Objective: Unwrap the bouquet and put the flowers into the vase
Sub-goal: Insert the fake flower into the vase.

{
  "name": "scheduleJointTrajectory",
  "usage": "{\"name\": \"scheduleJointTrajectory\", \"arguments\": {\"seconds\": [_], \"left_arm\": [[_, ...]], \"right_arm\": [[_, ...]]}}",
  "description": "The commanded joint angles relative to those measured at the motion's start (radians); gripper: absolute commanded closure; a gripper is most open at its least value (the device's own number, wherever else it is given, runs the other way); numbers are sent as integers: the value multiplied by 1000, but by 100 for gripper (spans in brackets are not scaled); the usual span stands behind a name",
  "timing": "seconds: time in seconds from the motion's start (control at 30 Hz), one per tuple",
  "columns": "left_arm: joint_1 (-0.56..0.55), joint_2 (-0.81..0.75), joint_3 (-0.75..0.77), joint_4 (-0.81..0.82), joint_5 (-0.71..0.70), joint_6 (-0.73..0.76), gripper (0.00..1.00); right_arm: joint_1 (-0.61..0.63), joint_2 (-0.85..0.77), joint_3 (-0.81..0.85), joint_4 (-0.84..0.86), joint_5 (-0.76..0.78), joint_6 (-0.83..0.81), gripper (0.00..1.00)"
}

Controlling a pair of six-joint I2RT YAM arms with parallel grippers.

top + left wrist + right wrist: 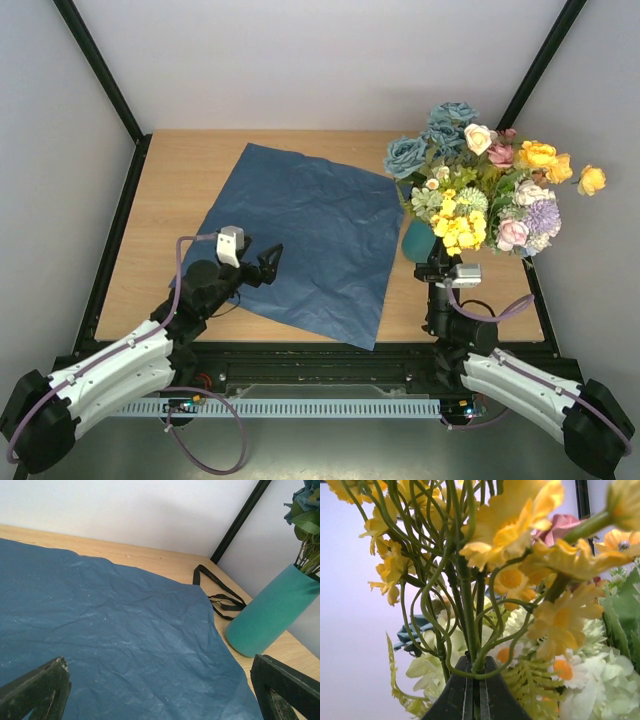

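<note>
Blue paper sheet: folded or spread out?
Spread out. The blue paper sheet lies flat and open on the table with nothing wrapped in it; the flowers stand in the teal vase beside it.

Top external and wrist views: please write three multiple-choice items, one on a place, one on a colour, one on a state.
1. Where does the black ribbon lie? A on the blue paper; B on the table near the vase; C around the stems.
2. Which colour is the vase? A teal; B white; C red.
3. How is the right gripper? A open; B out of view; C shut on the flowers.
B: it lies on bare wood by the vase. A: its wall is teal. C: its fingers pinch a stem.
</note>
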Motion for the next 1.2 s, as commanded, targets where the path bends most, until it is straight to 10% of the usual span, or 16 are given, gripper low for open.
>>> {"name": "scheduleJointTrajectory", "arguments": {"seconds": [0.0, 0.4, 1.17], "left_arm": [[-4, 9, 10, 41, 15, 13, 0], [-4, -14, 11, 28, 10, 18, 1], [-4, -4, 12, 37, 30, 12, 1]], "right_arm": [[-2, 39, -17, 207, -105, -90, 99], [-4, 254, 5, 412, -106, -283, 99], [-27, 207, 104, 241, -164, -334, 99]]}}
